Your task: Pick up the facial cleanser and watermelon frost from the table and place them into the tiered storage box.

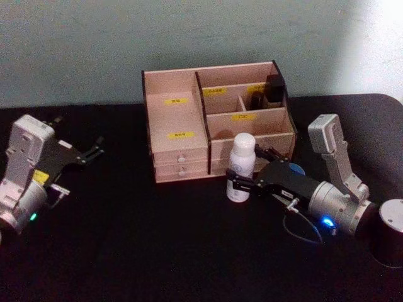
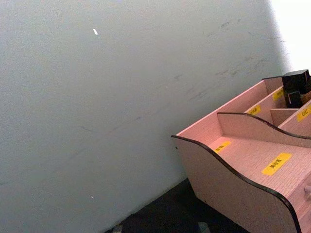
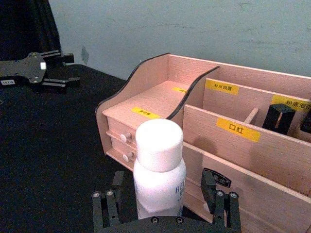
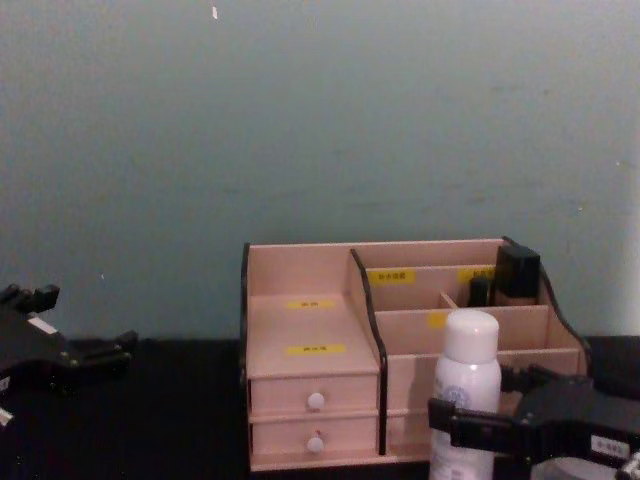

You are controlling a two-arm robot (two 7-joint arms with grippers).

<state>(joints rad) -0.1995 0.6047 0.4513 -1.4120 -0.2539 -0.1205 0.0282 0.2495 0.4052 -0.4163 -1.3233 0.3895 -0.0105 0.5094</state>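
The facial cleanser [image 1: 241, 167], a tall white bottle with a rounded cap, stands upright on the black table just in front of the tiered storage box [image 1: 179, 135]. My right gripper [image 1: 249, 170] is open and straddles the bottle's lower body. In the right wrist view one finger stands on each side of the bottle [image 3: 159, 165], with a gap to it. A blue patch [image 1: 293, 168] just behind the gripper's body may be the watermelon frost's lid; the rest is hidden. My left gripper [image 1: 94, 150] rests open at the far left.
The storage box's back right compartments hold dark items [image 1: 274, 88]. Its big left shelf [image 1: 176, 116] and front middle compartment [image 1: 245, 126] are bare. Two small drawers with white knobs [image 4: 316, 401] face me. A pale wall stands close behind the box.
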